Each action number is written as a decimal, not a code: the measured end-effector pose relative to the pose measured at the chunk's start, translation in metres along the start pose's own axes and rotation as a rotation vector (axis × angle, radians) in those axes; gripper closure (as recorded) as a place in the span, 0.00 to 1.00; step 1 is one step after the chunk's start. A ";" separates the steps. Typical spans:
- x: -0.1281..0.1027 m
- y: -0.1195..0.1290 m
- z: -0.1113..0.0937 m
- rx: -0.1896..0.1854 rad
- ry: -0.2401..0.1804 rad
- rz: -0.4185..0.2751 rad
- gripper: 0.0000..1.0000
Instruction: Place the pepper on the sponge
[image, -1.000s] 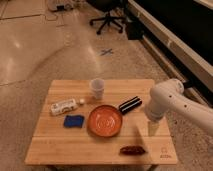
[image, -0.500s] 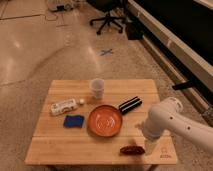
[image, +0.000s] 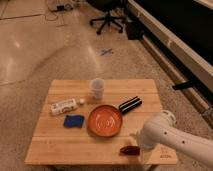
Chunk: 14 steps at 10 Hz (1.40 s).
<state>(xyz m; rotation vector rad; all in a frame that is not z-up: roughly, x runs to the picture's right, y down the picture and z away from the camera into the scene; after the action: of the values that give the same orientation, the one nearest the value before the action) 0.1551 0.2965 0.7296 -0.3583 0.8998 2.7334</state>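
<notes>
The pepper (image: 128, 150), small and dark red-brown, lies near the front right edge of the wooden table (image: 75, 145). My gripper (image: 138, 144) hangs at the end of the white arm, right at the pepper's right end. The gripper's tip shows below the arm. The blue sponge (image: 73, 120) rests on the table's left half, left of the orange pan (image: 105, 120), well apart from the pepper.
A white bottle (image: 64, 106) lies on its side behind the sponge. A clear cup (image: 97, 88) stands at the back middle. The pan's black handle (image: 130, 104) points back right. An office chair (image: 107, 15) stands on the floor far behind.
The arm has swung forward and down toward the table's front right, bringing the gripper to the pepper. The objects on the table have not moved.
</notes>
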 end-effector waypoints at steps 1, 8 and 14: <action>0.001 0.000 0.004 -0.002 -0.004 -0.006 0.20; -0.002 -0.009 0.028 0.035 -0.041 -0.024 0.58; 0.003 -0.012 0.028 0.071 -0.030 -0.019 0.85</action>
<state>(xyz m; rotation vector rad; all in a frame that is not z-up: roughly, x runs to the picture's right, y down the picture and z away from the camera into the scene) 0.1516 0.3229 0.7440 -0.3102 0.9773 2.6738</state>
